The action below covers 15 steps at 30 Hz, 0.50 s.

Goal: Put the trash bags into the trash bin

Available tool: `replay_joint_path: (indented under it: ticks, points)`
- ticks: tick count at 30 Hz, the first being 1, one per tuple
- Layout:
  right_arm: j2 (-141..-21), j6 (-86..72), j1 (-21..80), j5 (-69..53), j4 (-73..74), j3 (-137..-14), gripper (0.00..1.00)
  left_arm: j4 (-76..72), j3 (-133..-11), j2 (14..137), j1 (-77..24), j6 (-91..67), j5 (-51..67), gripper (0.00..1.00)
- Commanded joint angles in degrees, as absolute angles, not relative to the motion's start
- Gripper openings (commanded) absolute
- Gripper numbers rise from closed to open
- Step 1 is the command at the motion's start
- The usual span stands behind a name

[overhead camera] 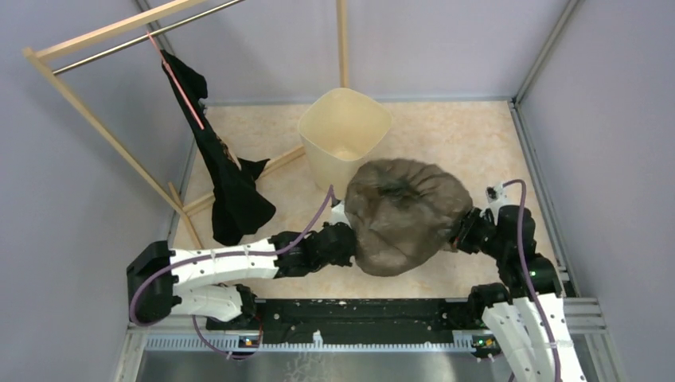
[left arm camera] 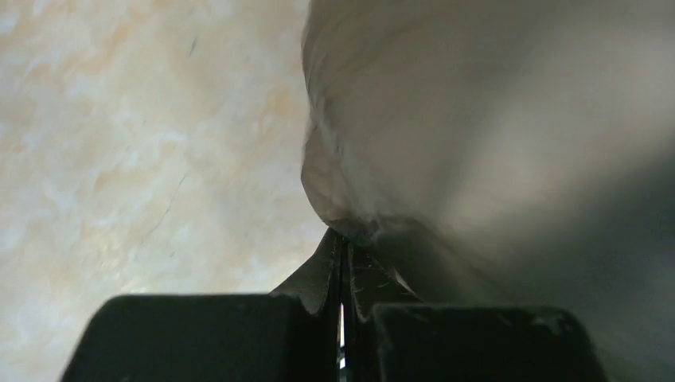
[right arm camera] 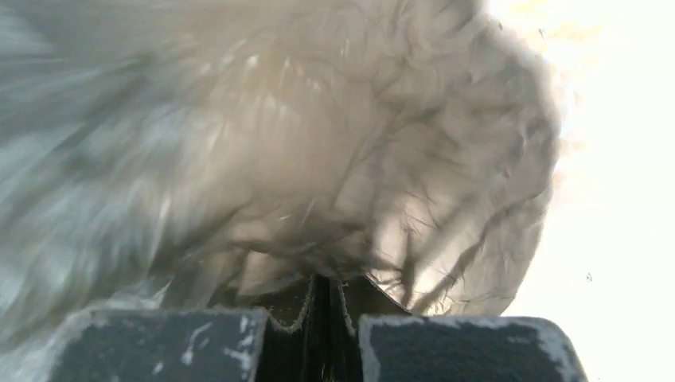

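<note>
A grey-brown translucent trash bag (overhead camera: pixel 404 213) billows full of air, held up between my two arms in front of the cream trash bin (overhead camera: pixel 344 135). My left gripper (overhead camera: pixel 350 239) is shut on the bag's left edge; the bag (left arm camera: pixel 493 119) fills the right half of the left wrist view above the closed jaws. My right gripper (overhead camera: pixel 458 231) is shut on the bag's right edge; the crumpled film (right arm camera: pixel 302 151) spreads above its closed jaws. The bin stands upright and open behind the bag, its front wall partly hidden by it.
A wooden clothes rack (overhead camera: pixel 95 119) with a black garment (overhead camera: pixel 227 175) on a hanger stands at the left. The marbled beige floor (overhead camera: pixel 454 135) is walled by grey panels, with a metal rail along the near edge.
</note>
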<state>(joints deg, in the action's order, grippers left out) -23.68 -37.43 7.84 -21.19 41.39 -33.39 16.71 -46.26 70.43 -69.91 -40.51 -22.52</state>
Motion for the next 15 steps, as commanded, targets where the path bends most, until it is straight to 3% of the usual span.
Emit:
replay_joint_path:
  ticks: [1, 7, 10, 12, 15]
  points:
    - [-23.0, -36.9, 8.28, -22.34, 36.14, -49.67, 0.0, 11.43, -50.36, 60.36, -69.97, -41.59, -21.75, 0.0]
    - [-32.38, -29.47, 8.31, -17.27, 38.72, -80.91, 0.0, 10.81, -75.25, 60.44, -69.98, -23.37, -16.97, 0.0]
    - [-32.42, -27.61, 8.34, -13.98, 37.94, -91.21, 0.0, 6.15, -80.22, 59.45, -70.02, -17.8, -17.78, 0.0]
    - [-31.66, -26.13, 8.35, -12.16, 38.13, -93.26, 0.0, 4.59, -80.11, 58.85, -69.99, -16.48, -19.73, 0.0]
    - [-29.11, -25.47, 8.44, -10.85, 38.41, -86.31, 0.0, 4.25, -75.44, 59.43, -69.96, -18.19, -22.53, 0.0]
